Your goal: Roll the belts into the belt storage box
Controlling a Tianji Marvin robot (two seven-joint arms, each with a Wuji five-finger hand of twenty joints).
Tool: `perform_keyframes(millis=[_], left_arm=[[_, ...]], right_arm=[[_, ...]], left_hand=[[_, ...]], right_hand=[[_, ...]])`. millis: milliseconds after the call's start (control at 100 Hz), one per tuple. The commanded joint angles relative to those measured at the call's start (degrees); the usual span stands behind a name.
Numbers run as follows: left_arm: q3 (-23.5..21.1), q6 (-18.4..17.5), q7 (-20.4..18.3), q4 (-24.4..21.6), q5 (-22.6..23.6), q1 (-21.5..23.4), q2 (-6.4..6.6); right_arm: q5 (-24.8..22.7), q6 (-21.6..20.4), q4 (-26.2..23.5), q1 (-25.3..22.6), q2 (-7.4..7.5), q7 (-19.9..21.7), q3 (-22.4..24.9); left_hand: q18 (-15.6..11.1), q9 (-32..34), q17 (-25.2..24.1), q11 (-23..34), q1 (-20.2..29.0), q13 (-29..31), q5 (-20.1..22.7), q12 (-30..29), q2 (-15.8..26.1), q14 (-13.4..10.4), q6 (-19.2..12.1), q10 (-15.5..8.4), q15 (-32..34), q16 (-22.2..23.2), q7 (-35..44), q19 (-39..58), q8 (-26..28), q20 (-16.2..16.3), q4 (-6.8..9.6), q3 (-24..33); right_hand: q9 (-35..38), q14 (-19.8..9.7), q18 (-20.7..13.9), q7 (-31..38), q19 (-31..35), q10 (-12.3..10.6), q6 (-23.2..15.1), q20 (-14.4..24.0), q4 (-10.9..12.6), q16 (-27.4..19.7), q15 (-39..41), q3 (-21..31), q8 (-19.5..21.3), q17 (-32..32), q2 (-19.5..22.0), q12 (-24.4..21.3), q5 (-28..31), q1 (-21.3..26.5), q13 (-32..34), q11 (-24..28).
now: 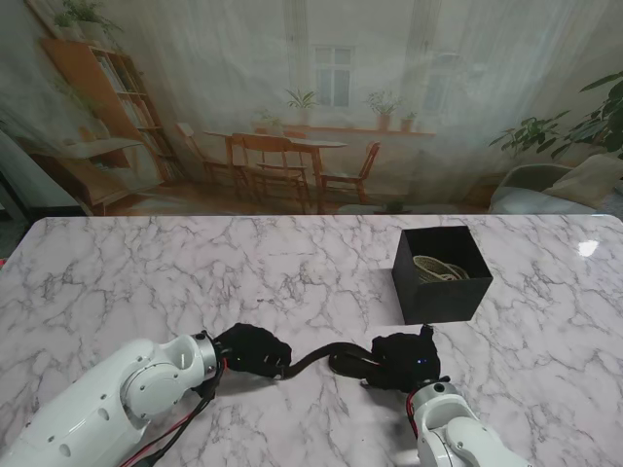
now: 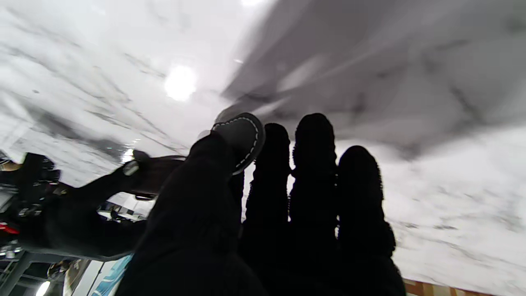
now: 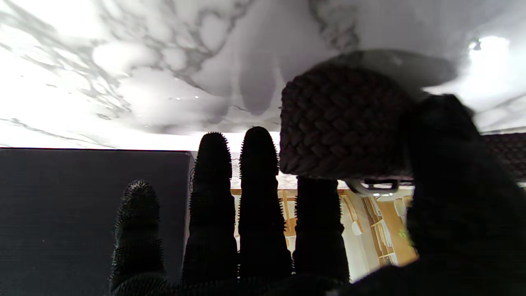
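Observation:
A dark braided belt (image 1: 316,357) stretches between my two hands near my edge of the table. My left hand (image 1: 251,350) pinches its stitched tip (image 2: 240,137) between thumb and fingers (image 2: 312,164). My right hand (image 1: 404,360) is shut on the rolled-up part (image 3: 341,123), with the thumb pressing it against the index finger and the buckle just showing beside it. The black belt storage box (image 1: 443,275) stands open-topped farther from me, to the right. A light-coloured rolled belt (image 1: 440,269) lies inside it. The box's dark wall (image 3: 90,205) fills one side of the right wrist view.
The marble table (image 1: 195,282) runs wide to the left and farther from me. A printed room backdrop (image 1: 311,107) hangs behind the far table edge. The box sits a short way beyond my right hand.

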Motion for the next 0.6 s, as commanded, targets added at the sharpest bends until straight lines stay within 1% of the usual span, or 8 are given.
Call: perform_keyframes(millis=[0,300,360,400,410,450,520,590], left_arm=[[1.52,-0.91,-1.29,-0.53,-1.57,0.19,-0.25],[13.86,0.09,1.04,4.93,-8.95,-7.24,-1.39],[15.33,0.64,1.49,6.12,-10.0,-8.28,-1.68],[15.95,0.85,1.16,6.47,-10.76,-8.79,-1.67],[16.06,0.85,1.01,6.54,-10.9,-8.89,-1.65],[16.39,0.64,0.59,6.84,-11.27,-9.24,-1.58],[16.69,0.52,-1.13,6.81,-12.37,-9.67,-1.26],[16.86,0.36,-2.15,6.77,-13.11,-9.89,-1.07]], right_arm=[[0.28,0.47,0.1,0.73,-0.44,-0.07,-0.6],[1.36,0.25,0.43,2.33,-0.26,2.11,-2.91],[1.37,-0.31,0.25,2.26,-0.1,3.08,-2.9],[1.29,-1.03,0.01,2.1,0.06,3.98,-2.7],[1.28,-1.22,-0.06,2.06,0.1,4.22,-2.63],[1.27,-1.94,-0.34,1.86,0.24,5.1,-2.37],[1.07,-3.4,-0.98,1.48,0.57,7.1,-1.69],[1.07,-4.44,-1.19,1.34,0.71,7.89,-1.29]], left_hand=[[0.17,2.3,0.74,1.89,1.99,2.01,1.84,-0.7,-0.98,-0.12,-0.79,1.0,1.81,0.65,2.45,3.01,-0.23,1.18,-0.03,3.03],[-0.13,1.94,0.61,1.25,0.95,1.72,2.21,-3.05,-0.98,0.64,-0.13,1.06,0.89,-0.21,1.57,3.35,-2.01,0.69,-0.72,3.73],[0.18,-1.24,-0.99,0.4,-1.37,0.05,2.27,-9.26,-0.44,1.23,1.26,1.74,-1.46,-1.21,-3.8,2.29,-5.84,0.2,-1.12,2.12],[0.45,-4.85,-3.14,0.04,-4.79,-2.06,1.92,-20.5,-0.54,1.75,2.4,1.96,-3.67,-1.73,-9.97,0.52,-7.84,0.09,-1.22,0.29],[0.45,-4.85,-3.14,0.04,-4.79,-2.06,1.92,-20.5,-0.54,1.75,2.4,1.96,-3.67,-1.73,-9.97,0.52,-7.84,0.09,-1.22,0.29],[0.4,-7.87,-5.31,-3.76,-10.34,-4.59,1.73,-25.5,1.12,1.87,3.43,2.11,-6.37,-2.71,-17.47,-1.69,-8.95,-0.02,-1.68,-0.27],[0.78,-11.01,-7.96,-7.06,-13.82,-7.65,0.06,-28.75,2.55,2.48,4.17,1.8,-9.08,-3.69,-24.02,-3.93,-13.04,0.16,-1.86,-1.72],[1.02,-14.41,-10.04,-9.06,-15.8,-10.5,-2.93,-30.6,2.48,2.93,4.12,1.67,-11.58,-4.83,-29.17,-6.01,-16.31,0.39,-1.94,-2.89]], right_hand=[[1.11,-0.06,0.81,12.37,-0.86,0.46,-8.41,0.28,3.48,0.88,2.06,4.26,0.75,-1.3,4.77,-0.38,9.21,2.46,0.91,0.79],[0.48,0.11,0.95,9.44,-1.33,0.59,-7.51,0.12,3.81,0.51,1.5,3.56,-1.91,-1.73,4.89,-1.38,8.81,1.52,0.07,-0.53],[-0.85,0.18,1.09,7.14,-1.81,0.79,-6.68,-0.09,3.89,0.23,0.88,3.15,-3.94,-2.27,5.08,-1.82,6.76,1.3,-0.82,-1.42],[-1.73,0.18,1.16,6.32,-2.06,0.82,-6.3,-0.2,3.94,0.08,0.53,3.09,-4.58,-2.58,5.17,-2.04,5.88,1.14,-1.35,-1.91],[-2.35,0.21,1.14,5.64,-2.23,0.96,-5.82,-0.29,4.05,-0.06,0.23,3.14,-5.0,-2.65,5.24,-2.25,5.35,0.93,-1.66,-2.31],[-4.82,0.35,1.16,2.23,-2.78,1.47,-3.75,-0.58,4.43,-0.43,-0.59,3.71,-6.64,-3.08,5.51,-2.86,3.2,0.21,-2.84,-3.45],[-8.45,0.4,1.04,-5.22,-3.23,2.11,-0.78,-0.92,5.83,-0.97,-1.6,6.1,-6.31,-3.39,6.25,-3.98,0.88,-1.65,-4.58,-4.51],[-10.05,0.48,0.97,-7.95,-3.35,2.49,0.73,-1.02,7.08,-1.19,-1.97,7.35,-5.85,-3.49,6.37,-4.41,0.67,-2.31,-5.43,-4.74]])
